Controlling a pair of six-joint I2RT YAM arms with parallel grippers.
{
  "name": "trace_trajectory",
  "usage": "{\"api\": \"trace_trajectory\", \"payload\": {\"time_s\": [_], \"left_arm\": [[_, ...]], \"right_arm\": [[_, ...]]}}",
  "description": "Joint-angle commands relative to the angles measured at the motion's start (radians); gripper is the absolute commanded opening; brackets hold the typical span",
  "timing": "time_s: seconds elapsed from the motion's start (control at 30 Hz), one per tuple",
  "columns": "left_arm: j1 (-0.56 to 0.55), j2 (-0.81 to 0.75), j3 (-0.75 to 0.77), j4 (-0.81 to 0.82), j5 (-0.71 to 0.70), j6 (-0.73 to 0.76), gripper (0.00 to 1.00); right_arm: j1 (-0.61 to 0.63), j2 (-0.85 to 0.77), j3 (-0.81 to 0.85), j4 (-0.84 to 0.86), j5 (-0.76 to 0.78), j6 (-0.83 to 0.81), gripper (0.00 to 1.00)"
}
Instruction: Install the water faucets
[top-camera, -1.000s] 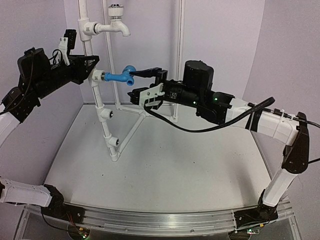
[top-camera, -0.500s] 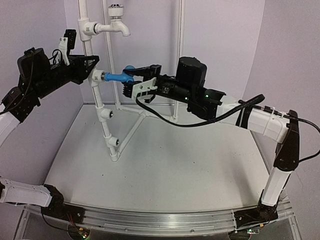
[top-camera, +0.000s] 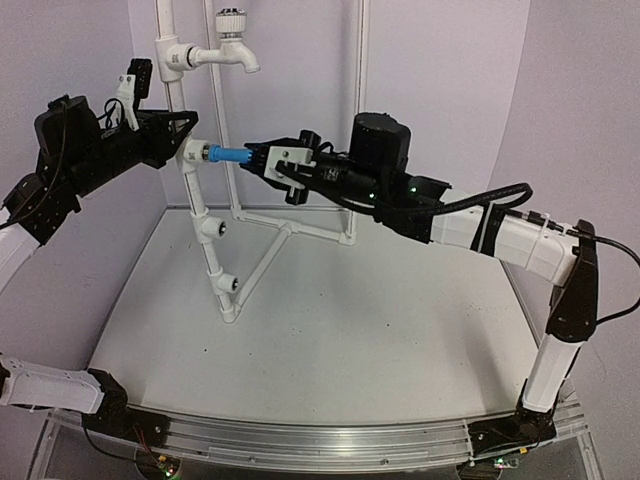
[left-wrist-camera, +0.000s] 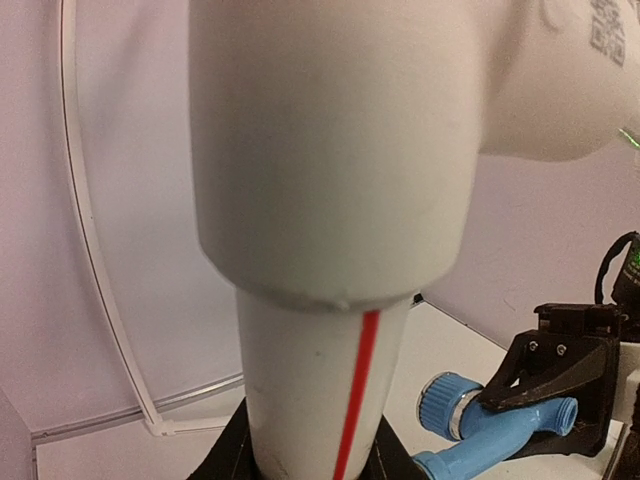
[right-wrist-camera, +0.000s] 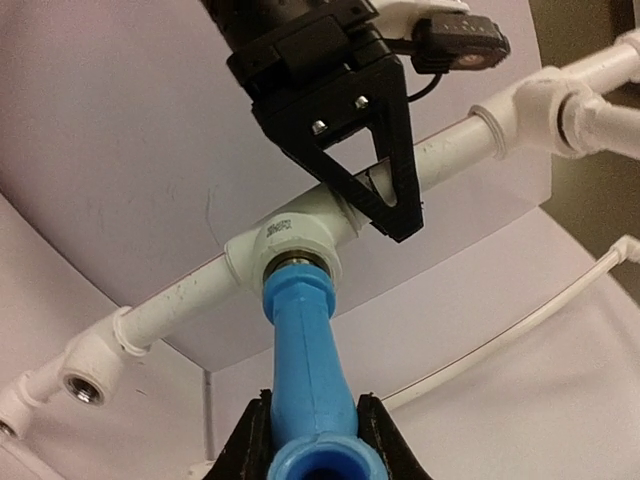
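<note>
The blue faucet (top-camera: 230, 155) sticks out sideways from a tee socket (right-wrist-camera: 290, 245) of the white pipe frame (top-camera: 205, 215), with its stem in the socket. My right gripper (top-camera: 262, 158) is shut on the faucet's body (right-wrist-camera: 305, 370), one black finger on each side. My left gripper (top-camera: 178, 140) is shut on the frame's upright pipe (left-wrist-camera: 330, 380), just beside that socket. In the left wrist view, the blue ribbed knob (left-wrist-camera: 448, 402) shows at lower right. The white faucet (top-camera: 235, 45) with silvery knob sits in the frame's top socket.
Two open side sockets (top-camera: 215, 228) lie lower on the frame's slanted pipe. The frame's thin white struts (top-camera: 300, 228) rest on the white table (top-camera: 330, 340). Lilac walls close in behind and at both sides.
My right gripper has moved left along the blue faucet and rolled, and its jaws now clasp the faucet's body. The left arm and the frame have not moved.
</note>
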Motion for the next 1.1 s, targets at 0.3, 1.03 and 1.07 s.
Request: {"api": "trace_trajectory", "payload": {"time_s": [0.3, 1.03, 1.07], "left_arm": [[-0.020, 0.070, -0.013, -0.191, 0.086, -0.181, 0.00], [-0.020, 0.054, -0.038, -0.192, 0.027, -0.169, 0.00], [-0.020, 0.050, -0.040, -0.192, 0.024, -0.170, 0.00]], "right_arm": [[0.039, 0.023, 0.153, -0.079, 0.008, 1.385, 0.00], [-0.056, -0.070, -0.059, 0.306, 0.015, 2.348, 0.55], [-0.059, -0.094, -0.107, 0.306, 0.028, 2.296, 0.64]]}}
